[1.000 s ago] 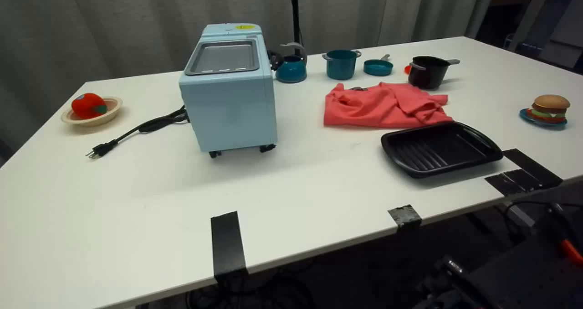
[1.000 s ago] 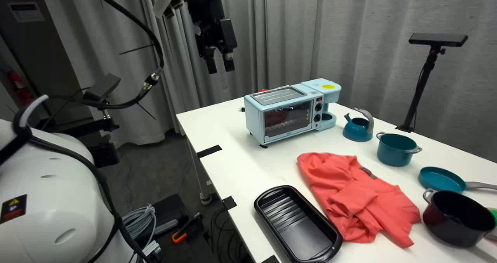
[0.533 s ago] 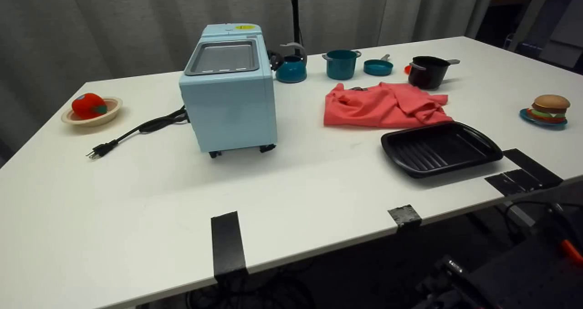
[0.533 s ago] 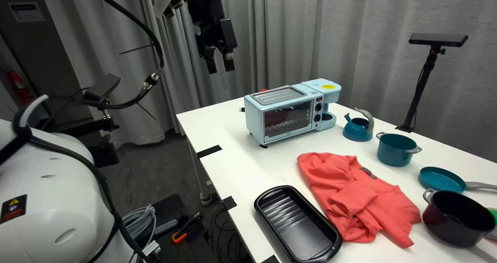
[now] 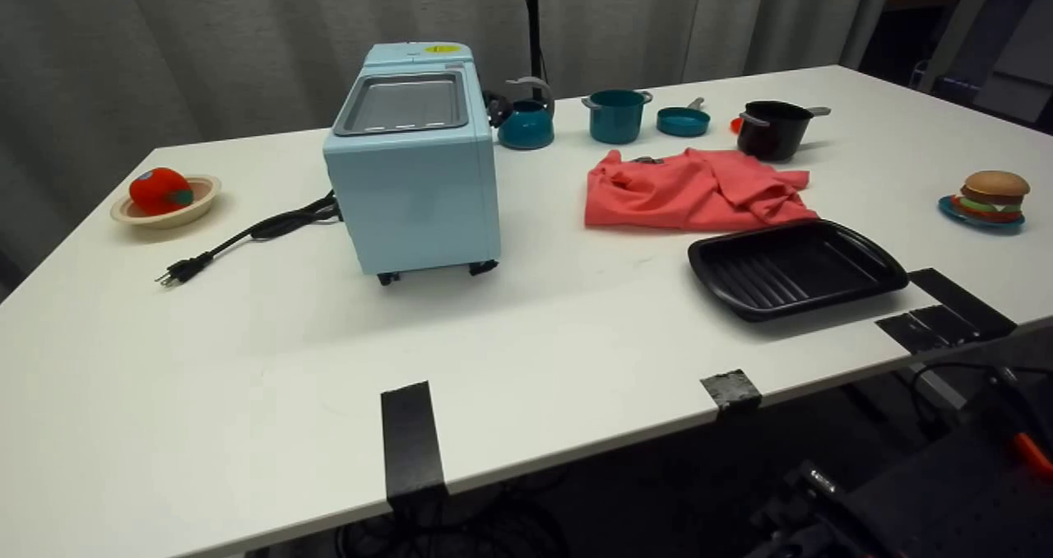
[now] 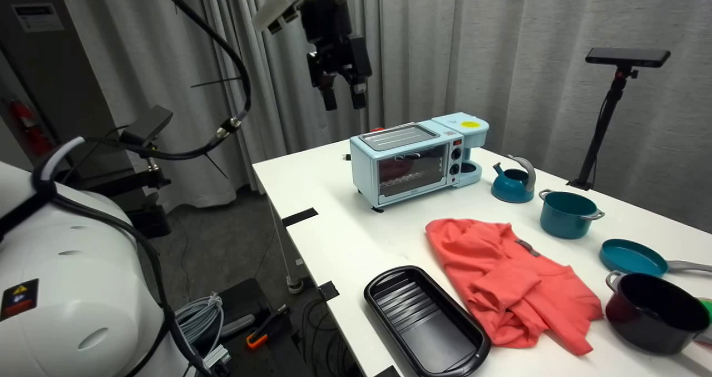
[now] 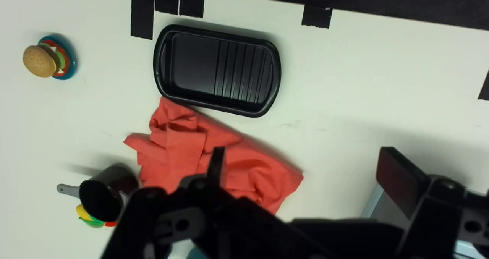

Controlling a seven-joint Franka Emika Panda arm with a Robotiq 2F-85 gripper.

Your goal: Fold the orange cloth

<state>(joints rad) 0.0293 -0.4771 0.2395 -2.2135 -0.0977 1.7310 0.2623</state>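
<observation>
The orange cloth is a wrinkled coral fabric lying bunched on the white table. It also shows in an exterior view with a small dark tag at its edge, and in the wrist view, where the gripper hides its lower part. My gripper is high in the air, well above the table and apart from the cloth. Its fingers are spread with nothing between them. In the wrist view the gripper has one finger overlapping the cloth in the picture.
A black grill pan lies against or very near the cloth. A black pot, a teal pan, a teal pot and a kettle stand behind. A blue oven stands beside. A toy burger is near an edge.
My gripper and arm have moved to the right in an exterior view, still high up and open. The cloth and the other objects have not moved.
</observation>
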